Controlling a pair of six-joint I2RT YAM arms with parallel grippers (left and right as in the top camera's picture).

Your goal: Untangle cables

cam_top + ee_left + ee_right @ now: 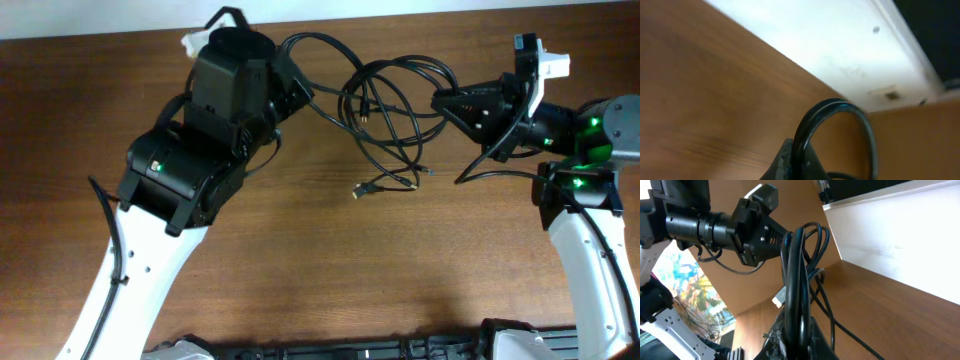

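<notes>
**Both claws pinching one cable tangle between them**

The table (330, 270) is spreading its brown wood under both claws. The left arm (190, 150) is reaching in from the near left corner, and the right arm (590, 230) from the near right. In the left wrist view, a white wall (830, 50) is showing beyond the left claw.

The cables (395, 110) are sitting as one knot of thin black loops in the gap between the two claws, with each side of the knot meeting a claw.

The left claw (300, 90) is gripping the cables at the left side of the tangle. Its own camera is showing a blurred black loop arching up out of the closed fingers (783, 160), with no gap visible beside the cord.

The right claw (440, 100) is also clamping down on the cables, at the right side of the tangle. In its wrist view, several strands are running bunched together straight up from between its jaws toward the left claw. Loose strands are trailing off to the left of the right claw, down toward the table.

A small plug end (362, 188) is hanging above the table on the near side of the tangle, roughly midway between the two claws and touching neither.
</notes>
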